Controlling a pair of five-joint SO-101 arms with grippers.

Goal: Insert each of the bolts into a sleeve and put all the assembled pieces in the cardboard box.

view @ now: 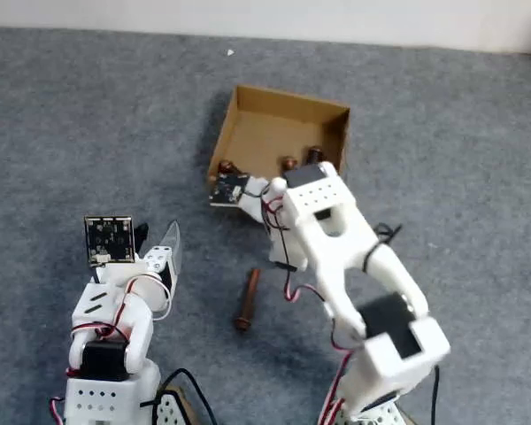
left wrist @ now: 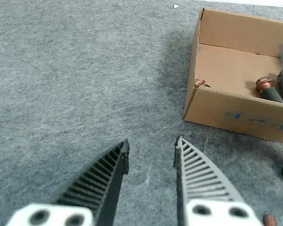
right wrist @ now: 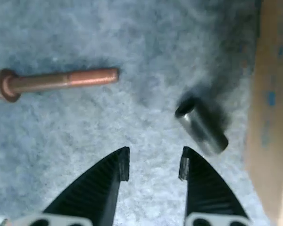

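Observation:
A copper bolt (view: pixel 246 299) lies loose on the grey carpet between the two arms; it is also the bolt (right wrist: pixel 56 81) in the right wrist view. A dark sleeve (right wrist: pixel 201 125) lies on the carpet close to the cardboard box wall (right wrist: pixel 273 117). My right gripper (right wrist: pixel 153 162) is open just above the carpet, nearer the sleeve than the bolt, holding nothing. The cardboard box (view: pixel 288 124) holds bolted pieces (view: pixel 288 164) along its near wall, seen as assembled pieces (left wrist: pixel 269 89) from the left wrist. My left gripper (left wrist: pixel 152 146) hangs open and holds nothing, well short of the box (left wrist: pixel 236 110).
The right arm (view: pixel 323 212) stretches over the box's near edge and hides the carpet under it. The left arm (view: pixel 115 301) stands at the lower left. Grey carpet spreads to the left of the box and behind it.

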